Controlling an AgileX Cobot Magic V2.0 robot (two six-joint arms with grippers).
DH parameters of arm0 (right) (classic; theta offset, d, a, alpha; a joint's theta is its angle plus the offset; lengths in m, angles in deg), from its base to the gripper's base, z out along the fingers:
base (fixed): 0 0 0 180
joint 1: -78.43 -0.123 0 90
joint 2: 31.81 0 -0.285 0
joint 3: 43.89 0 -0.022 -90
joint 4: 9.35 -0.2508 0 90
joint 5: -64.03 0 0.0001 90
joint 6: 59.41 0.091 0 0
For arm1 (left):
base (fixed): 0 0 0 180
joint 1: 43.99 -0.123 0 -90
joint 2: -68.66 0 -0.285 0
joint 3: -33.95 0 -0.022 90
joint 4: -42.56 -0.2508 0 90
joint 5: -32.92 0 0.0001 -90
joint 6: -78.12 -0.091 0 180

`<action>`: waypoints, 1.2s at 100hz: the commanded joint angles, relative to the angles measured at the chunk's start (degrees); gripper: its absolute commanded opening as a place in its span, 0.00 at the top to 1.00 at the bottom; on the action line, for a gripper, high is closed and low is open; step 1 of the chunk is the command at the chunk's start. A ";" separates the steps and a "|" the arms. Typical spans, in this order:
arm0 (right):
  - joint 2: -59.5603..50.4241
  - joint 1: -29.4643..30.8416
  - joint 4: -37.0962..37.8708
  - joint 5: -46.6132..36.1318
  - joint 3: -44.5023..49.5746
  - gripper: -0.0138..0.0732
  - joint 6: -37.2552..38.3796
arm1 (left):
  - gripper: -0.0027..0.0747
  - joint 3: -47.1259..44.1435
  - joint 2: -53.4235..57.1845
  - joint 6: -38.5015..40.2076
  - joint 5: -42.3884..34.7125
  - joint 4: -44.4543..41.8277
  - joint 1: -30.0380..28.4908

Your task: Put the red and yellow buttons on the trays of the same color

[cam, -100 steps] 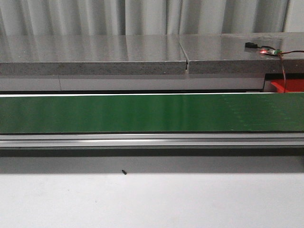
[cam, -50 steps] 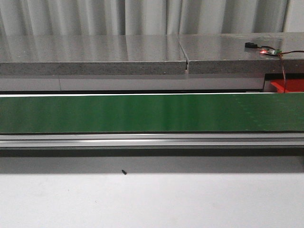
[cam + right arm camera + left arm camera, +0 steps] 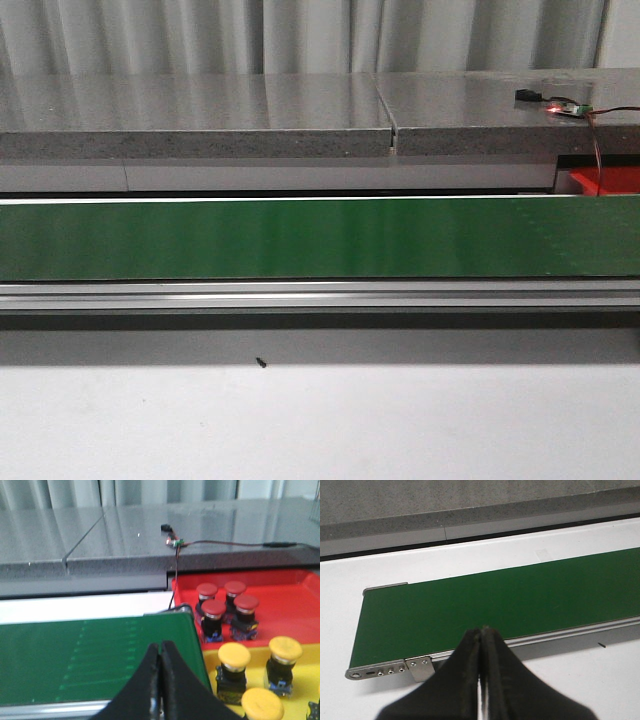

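Only the right gripper has moved since the earlier frame | green belt (image 3: pixel 320 238) spans mid-frame, bare | left gripper (image 3: pixel 481 635) pressed closed, empty | right gripper (image 3: pixel 160 650) likewise | red buttons (image 3: pixel 227 605) on red tray (image 3: pixel 290 605), yellow buttons (image 3: pixel 260 672) on yellow tray (image 3: pixel 255 655), lower right.

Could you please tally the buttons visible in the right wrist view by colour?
Red buttons, on the red tray: 4
Yellow buttons, on the yellow tray: 4 in view, one cut off at the frame edge
Total: 8
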 commanded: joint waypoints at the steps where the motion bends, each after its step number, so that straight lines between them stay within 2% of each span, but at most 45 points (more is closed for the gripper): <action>1: -1.54 0.01 1.82 -8.89 0.99 0.92 1.18 | 0.99 1.52 -0.50 0.31 -4.08 0.65 0.42; 20: -6.56 0.01 2.69 -9.11 5.20 0.92 1.37 | 0.99 1.52 -0.50 0.31 -4.08 0.65 0.42; 48: -16.33 0.01 5.49 -2.96 5.19 0.92 1.52 | 0.99 1.52 -0.50 0.31 -4.08 0.65 0.42; 120: -16.06 0.01 5.74 -2.84 5.14 0.92 1.52 | 0.99 1.52 -0.74 0.31 -4.05 0.65 0.42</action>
